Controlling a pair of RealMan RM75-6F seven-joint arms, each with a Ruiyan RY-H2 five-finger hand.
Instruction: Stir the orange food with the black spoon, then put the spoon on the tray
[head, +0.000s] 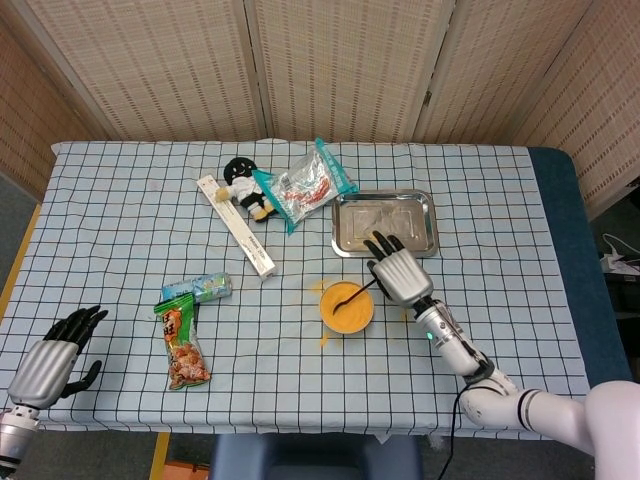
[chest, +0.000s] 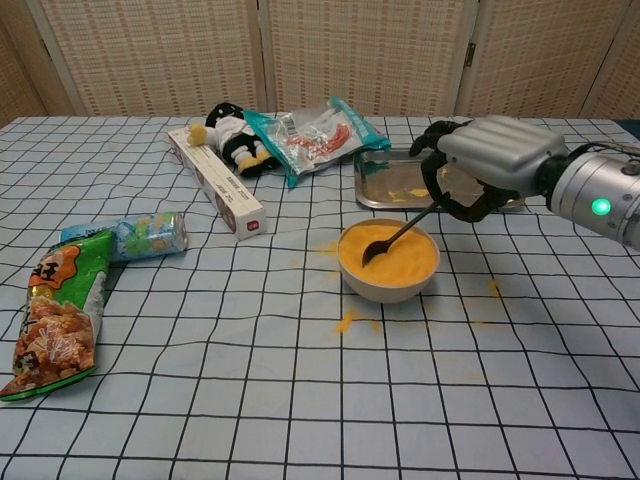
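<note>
Far left, near the table's front edge: left hand (head: 45, 362) resting idle, fingers apart, holding nothing, seen only in the head view. Further in: orange-printed snack bag (chest: 55, 316) lying flat, a small blue-green packet (chest: 137, 234) touching its upper end. Toward the back: long white box (chest: 217, 194) set diagonally, a black-and-white plush toy (chest: 232, 133) at its far end, a clear packet with teal edges (chest: 312, 135) just beside the toy.

Centre: white bowl (chest: 388, 279) of orange food (chest: 398, 257), black spoon (chest: 398, 234) tilted with its tip dipped near the left side of the food. Orange splashes (chest: 347, 320) on the checked cloth (chest: 300, 400) in front of and beside the bowl. Stirring step apparently under way, not yet the set-down.

Right: right hand (chest: 482, 162) curled around the spoon's handle, fingers closed on it, hovering between bowl and metal tray (chest: 378, 180). Tray just behind the bowl, a few orange smears on its floor.

Next move, by judgement: a few more sweeps through the food, then a lift clear of the bowl rim and a short carry back to the tray. Little in the way; main risks a nudged bowl and drips onto the cloth.
</note>
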